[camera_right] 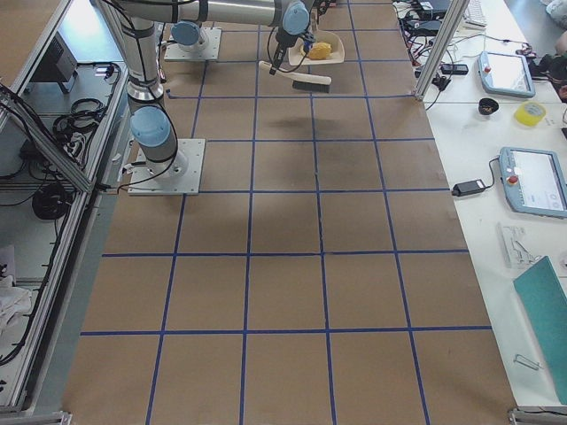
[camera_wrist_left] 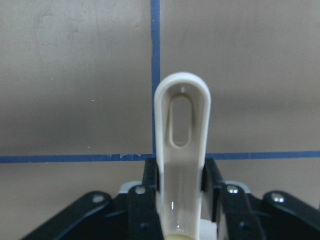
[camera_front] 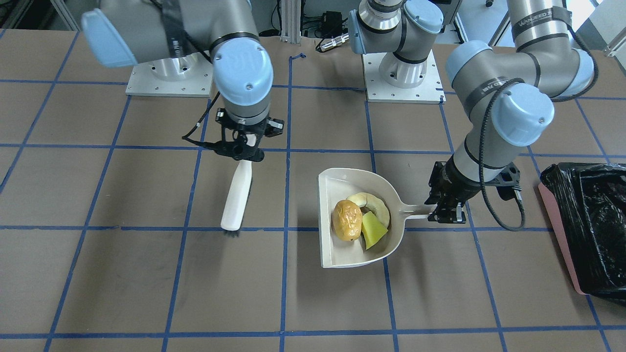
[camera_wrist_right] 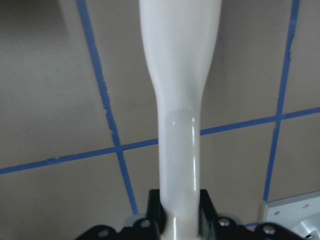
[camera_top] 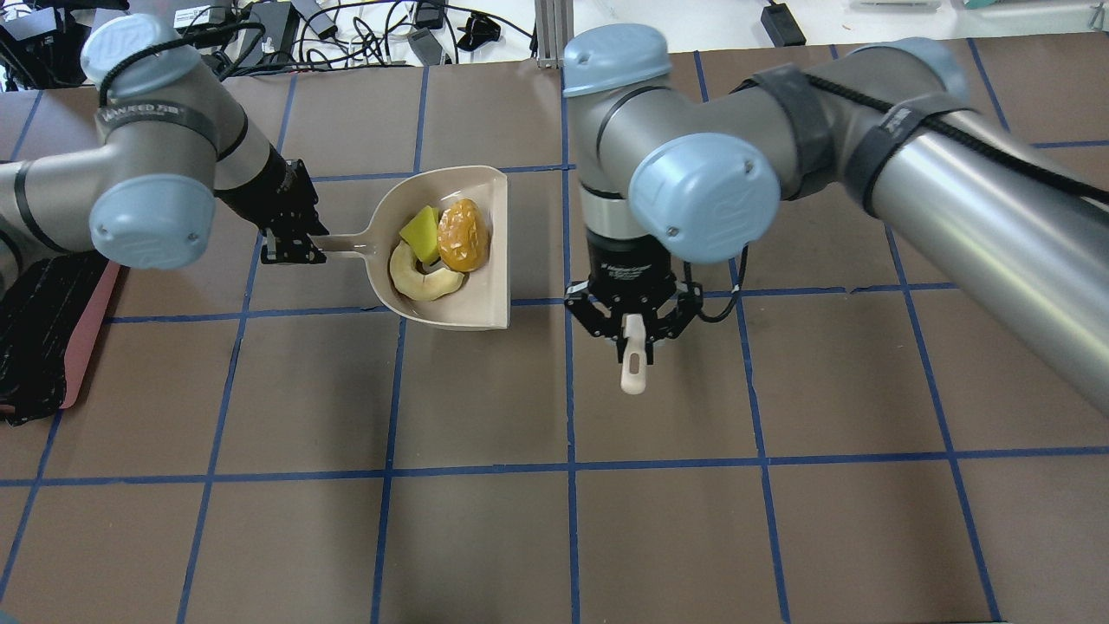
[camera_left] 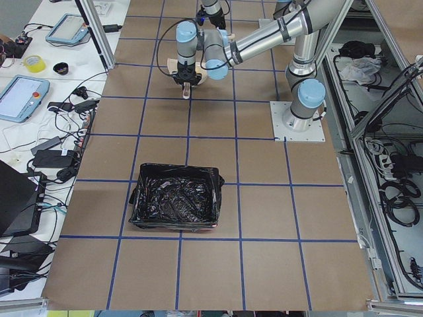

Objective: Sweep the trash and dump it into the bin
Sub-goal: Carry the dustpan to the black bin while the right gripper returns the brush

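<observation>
Left gripper (camera_front: 446, 213): closed down to a narrow gap and clamped on the thin handle (camera_front: 414, 210) of the beige dustpan (camera_front: 332, 252). From the left wrist, shows the handle pinched on both sides by the fingers (camera_wrist_left: 149, 180), with its slotted end sticking out clear of them. Keeps the pan just beyond the fingertips, on the side toward the other arm. Not resting on the table (camera_front: 146, 283) but raised off it.

Inside the pan, packed together and touching: a pale crescent rind (camera_front: 377, 204) nearest this gripper, then a yellow wedge (camera_front: 372, 230), then a golden-brown lump (camera_front: 346, 220) farthest from it.

On the opposite side of this gripper, apart from it: the pink bin (camera_front: 557, 220) with its crinkled black bag (camera_front: 596, 220).

Right gripper (camera_front: 243, 149): well apart from the left one, out past the pan's wide mouth. Likewise closed to a narrow gap, pinching the white brush (camera_front: 237, 198) by its slim handle. Below the jaws, sloping down and away: the widening brush body, with dark bristles (camera_front: 232, 233) at the low end. Not touching the table.
</observation>
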You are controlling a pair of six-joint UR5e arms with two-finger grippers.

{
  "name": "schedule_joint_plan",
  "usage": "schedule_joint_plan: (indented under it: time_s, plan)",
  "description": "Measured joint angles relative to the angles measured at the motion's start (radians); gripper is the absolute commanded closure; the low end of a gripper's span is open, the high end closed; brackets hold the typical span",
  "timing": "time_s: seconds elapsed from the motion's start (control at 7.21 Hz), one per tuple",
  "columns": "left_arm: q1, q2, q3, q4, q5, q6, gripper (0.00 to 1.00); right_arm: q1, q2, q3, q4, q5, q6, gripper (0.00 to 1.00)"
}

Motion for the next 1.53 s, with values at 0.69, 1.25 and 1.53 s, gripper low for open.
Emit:
schedule_joint_plan:
  time_s: [0.69, 1.25, 1.53]
  plan:
    - [0.228, -0.050, 0.149, -0.141, -0.103, 0.182, 1.00, -0.315, 0.032, 0.002, -0.074, -0.140, -0.449, 1.00]
    - [0.432, -0.112, 0.322, -0.283, -0.098, 0.397, 1.00, -0.473, 0.174, -0.007, -0.270, -0.202, -0.635, 1.00]
    - [0.496, -0.157, 0.385, -0.326, -0.052, 0.483, 1.00, -0.510, 0.207, -0.003, -0.336, -0.201, -0.636, 1.00]
